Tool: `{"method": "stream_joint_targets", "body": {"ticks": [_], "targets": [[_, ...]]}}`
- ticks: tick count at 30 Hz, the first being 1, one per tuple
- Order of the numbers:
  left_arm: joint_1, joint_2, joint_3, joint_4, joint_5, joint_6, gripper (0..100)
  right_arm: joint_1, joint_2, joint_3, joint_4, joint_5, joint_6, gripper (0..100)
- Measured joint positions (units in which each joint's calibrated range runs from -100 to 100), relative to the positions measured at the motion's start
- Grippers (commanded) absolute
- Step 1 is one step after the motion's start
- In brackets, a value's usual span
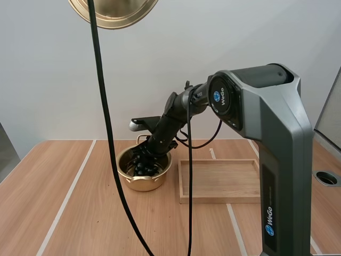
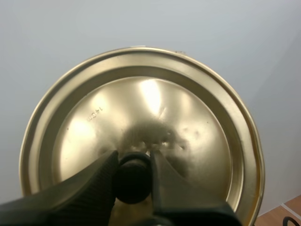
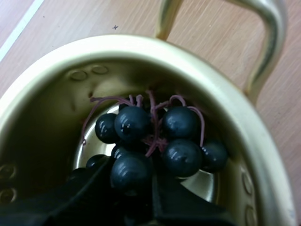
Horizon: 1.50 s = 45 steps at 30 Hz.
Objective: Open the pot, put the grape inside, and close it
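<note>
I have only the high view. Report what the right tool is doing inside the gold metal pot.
Observer: The right tool is letting go of the bunch of dark round grapes, low inside the round gold metal pot.
Operator: Now the round gold metal lid overhead. Report what holds it.
Observer: The left tool holds it by its black round knob.
Operator: Say whether the bunch has landed.
Observer: The shiny pot bottom shows beside the bunch. Whether they touch, I cannot tell.

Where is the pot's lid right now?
The lid hangs at the high view's top left, its knob pinched in the left claw, far above the pot.
</note>
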Motion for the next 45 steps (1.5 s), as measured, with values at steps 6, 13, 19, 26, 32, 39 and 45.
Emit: {"method": "stream_joint_targets", "body": {"ticks": [6,13,19,26,32,39,45], "targets": [[0.0,0.0,0.0,0.0,0.0,0.0,0,0.0,0.0,0.0,0.22,-0.29,-0.2,0],[0.0,0.0,0.0,0.0,0.0,0.0,0,0.0,0.0,0.0,0.57,-0.33,-0.39,8],[0.0,0.0,0.0,0.0,0.0,0.0,0,0.0,0.0,0.0,0.99,-0.14,-0.39,100],[0.0,0.0,0.0,0.0,0.0,0.22,0,0.16,0.0,-0.26,1.67,0.03,-0.53,100],[0.0,0.0,0.0,0.0,0.0,0.32,0,0.16,-1.09,-0.26,1.69,0.19,-0.53,100],[0.0,0.0,0.0,0.0,0.0,0.32,0,0.16,-7.69,-0.12,1.42,0.34,-0.56,100],[0.0,0.0,0.0,0.0,0.0,0.43,0,0.16,-13.43,-0.12,1.42,0.5,-0.56,100]]}}
